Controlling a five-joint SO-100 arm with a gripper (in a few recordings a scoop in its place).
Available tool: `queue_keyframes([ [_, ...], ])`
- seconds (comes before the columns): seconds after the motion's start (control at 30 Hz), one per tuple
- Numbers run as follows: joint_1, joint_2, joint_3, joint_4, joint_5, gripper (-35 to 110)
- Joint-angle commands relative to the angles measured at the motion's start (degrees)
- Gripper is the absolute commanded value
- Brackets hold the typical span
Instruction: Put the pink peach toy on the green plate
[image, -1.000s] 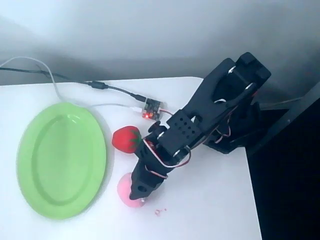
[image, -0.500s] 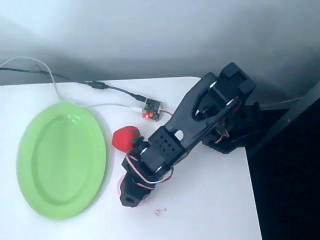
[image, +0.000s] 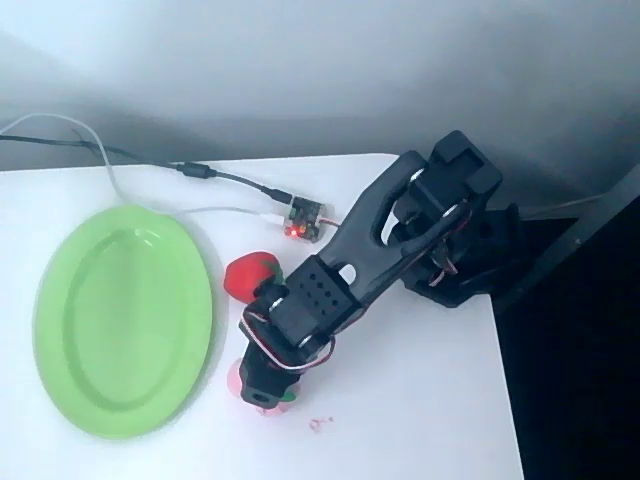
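— Where's the pink peach toy (image: 236, 378)?
— Low on the white bench (image: 420, 400), just right of the green plate (image: 120, 320), close to its rim. Mostly hidden under the black arm (image: 350, 270). Only a pink edge peeking out, plus a bit of green at the bottom.
— And the jaws (image: 262, 392)?
— Right on top of the peach, pointing down. Can't tell if spread or pinching; hidden from above by the black body.
— Anything else close by?
— Red strawberry toy (image: 245, 275), just above the peach, half tucked behind the arm. Small board (image: 303, 222) with a red light farther up, wires running off to the left. Tiny pink bit (image: 317, 424) lying on the bench, right of the peach.
— Plate holding anything?
— Just plain green inside.
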Motion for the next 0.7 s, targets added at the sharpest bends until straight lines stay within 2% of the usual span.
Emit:
queue_keyframes([
  [0.0, 0.79, 6.33, -3.08, 4.48, -2.29, 0],
  [0.17, 8.26, 12.48, -12.92, 7.56, -14.33, 0],
  [0.37, 21.09, 6.94, -25.31, 7.56, -26.37, 0],
  [0.57, 28.65, -4.31, -28.39, 8.09, -29.53, 0],
  [0.67, 29.18, -13.45, -35.6, 14.59, -30.59, 0],
])
